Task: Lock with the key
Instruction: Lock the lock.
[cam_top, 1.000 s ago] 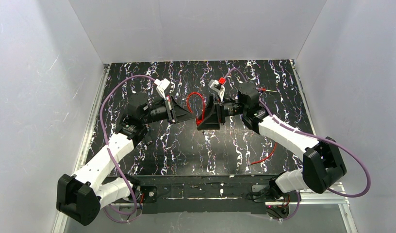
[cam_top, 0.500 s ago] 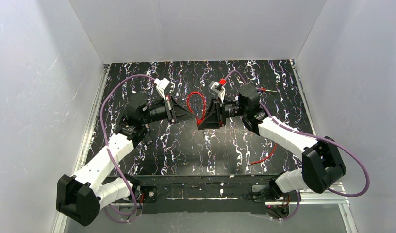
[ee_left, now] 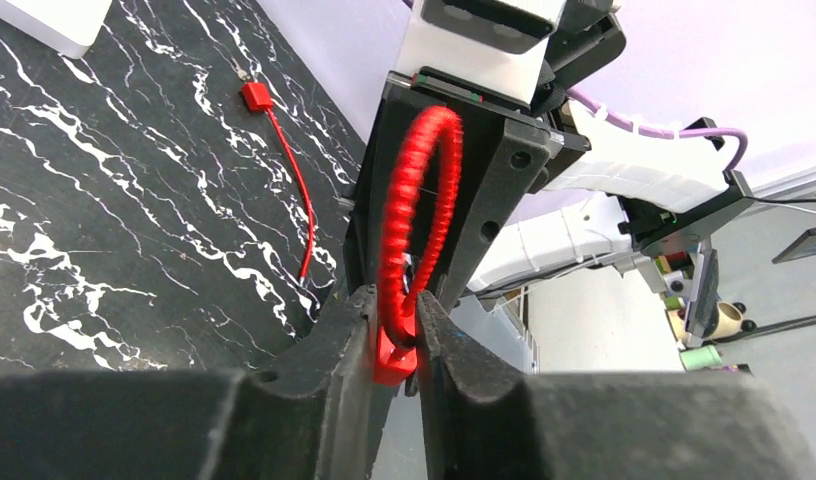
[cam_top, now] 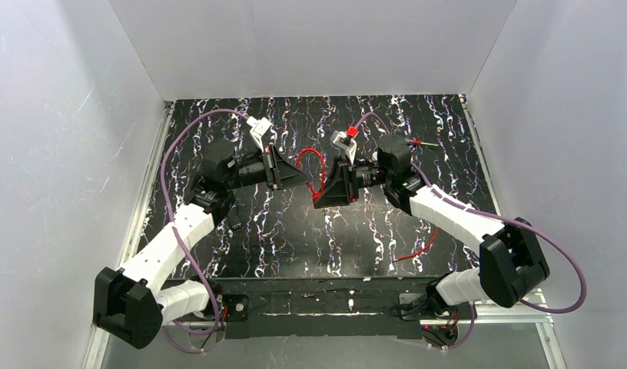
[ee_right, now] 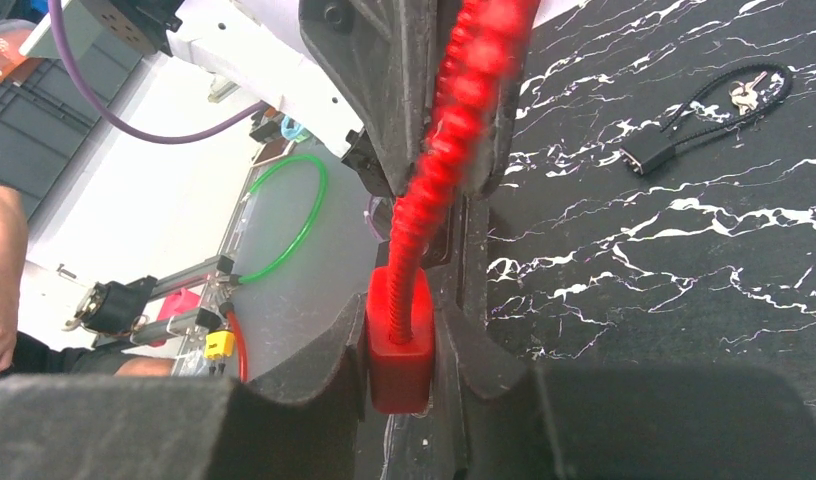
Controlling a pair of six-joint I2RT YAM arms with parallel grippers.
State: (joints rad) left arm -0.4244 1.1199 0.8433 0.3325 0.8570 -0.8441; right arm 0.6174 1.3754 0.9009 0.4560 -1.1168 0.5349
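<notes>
Two robot arms shared a red cable lock (cam_top: 311, 164), held aloft above the marbled tabletop (cam_top: 295, 238).
The right fingers (ee_right: 314, 380) were clamped on the lock's red block; the left fingers (ee_left: 329, 340) sat narrowly apart about the loop's lower end, and whether they gripped it could not be told.

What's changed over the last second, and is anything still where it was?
The left arm shifted toward the far wall, carrying the left gripper slightly that way. Nothing was visibly taken or let go. Unchanged: the red cable lock spans both grippers, the right gripper clamped on its body.
</notes>
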